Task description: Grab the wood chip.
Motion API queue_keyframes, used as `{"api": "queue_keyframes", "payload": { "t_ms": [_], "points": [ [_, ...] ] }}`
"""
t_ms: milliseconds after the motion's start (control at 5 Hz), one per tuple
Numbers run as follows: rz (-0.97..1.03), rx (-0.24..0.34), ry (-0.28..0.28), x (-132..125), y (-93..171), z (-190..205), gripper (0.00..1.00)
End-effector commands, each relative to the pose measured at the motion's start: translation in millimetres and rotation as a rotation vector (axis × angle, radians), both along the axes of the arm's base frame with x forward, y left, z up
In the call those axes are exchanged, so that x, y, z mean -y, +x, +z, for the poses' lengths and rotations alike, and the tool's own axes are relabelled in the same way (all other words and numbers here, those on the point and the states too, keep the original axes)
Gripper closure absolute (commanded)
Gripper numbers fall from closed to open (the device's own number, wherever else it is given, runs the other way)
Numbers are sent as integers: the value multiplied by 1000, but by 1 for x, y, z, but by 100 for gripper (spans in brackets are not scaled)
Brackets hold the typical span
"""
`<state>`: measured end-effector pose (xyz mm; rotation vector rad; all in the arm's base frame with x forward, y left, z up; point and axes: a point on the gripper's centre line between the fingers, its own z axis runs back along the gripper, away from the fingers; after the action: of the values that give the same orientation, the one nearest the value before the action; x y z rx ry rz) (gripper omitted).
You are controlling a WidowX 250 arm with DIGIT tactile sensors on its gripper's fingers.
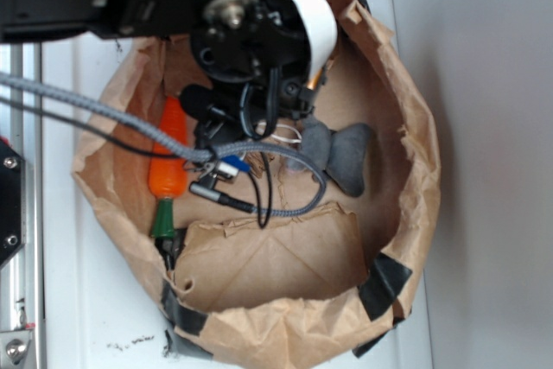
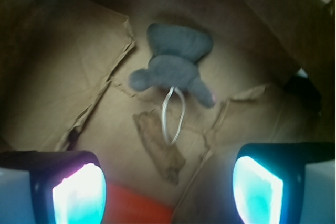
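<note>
Brown paper bag [image 1: 406,239] lines your workspace, holding three things. From the left in your wrist view: one carrot [image 2: 131,205] near you, one wood chip [image 2: 160,148] between your fingers, one elephant [image 2: 176,66] farther off. Your gripper [image 2: 168,192] gapes wide, empty.

1. Below me sits a brown paper bag [image 1: 415,140], its rim rolled down and taped black.
2. A grey plush elephant [image 2: 176,64] lies inside, a white loop [image 2: 172,116] trailing from it.
3. An orange toy carrot [image 1: 168,157] rests along the bag's wall.
</note>
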<state>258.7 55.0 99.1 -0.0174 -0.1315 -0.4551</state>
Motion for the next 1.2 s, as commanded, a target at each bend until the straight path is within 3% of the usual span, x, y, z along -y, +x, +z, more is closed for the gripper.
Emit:
{"api": "queue_keyframes", "payload": {
  "t_ms": [0, 400, 600, 1000],
  "points": [
    [-86, 17, 4, 26, 11, -28, 0],
    [-60, -85, 56, 47, 22, -74, 0],
    [-51, -62, 85, 49, 19, -84, 100],
    [-39, 30, 46, 45, 26, -56, 100]
  ]
}}
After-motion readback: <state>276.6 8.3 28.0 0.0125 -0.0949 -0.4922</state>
